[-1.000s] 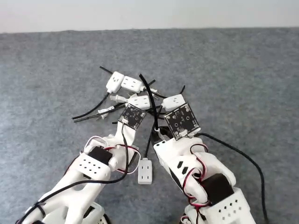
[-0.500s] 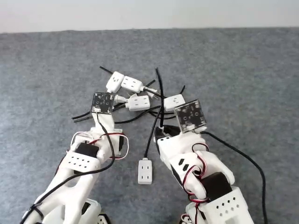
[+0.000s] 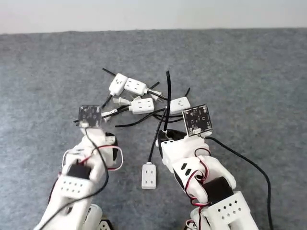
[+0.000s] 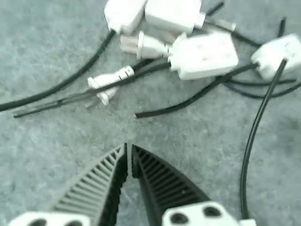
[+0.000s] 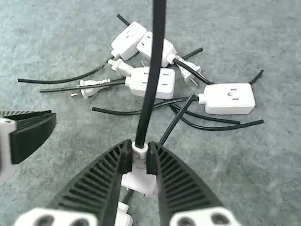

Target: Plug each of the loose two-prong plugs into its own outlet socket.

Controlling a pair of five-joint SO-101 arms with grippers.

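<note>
A grey carpet [image 3: 249, 72] covers the whole table, and a pale wall [image 3: 153, 14] is seen behind its far edge. Wide open carpet is left at the far, left and right sides. In the middle, a cluster of white sockets [image 3: 135, 86] and black cords is gathered. One separate socket [image 3: 149, 176] lies nearer, between the arms. The right gripper [image 5: 138, 149] is clamped on what seems to be a white plug [image 5: 138, 182], whose cord [image 5: 155, 56] stands upward. The left gripper [image 4: 129, 151] is closed on nothing, above bare carpet on the near side of a loose plug [image 4: 109, 84].
</note>
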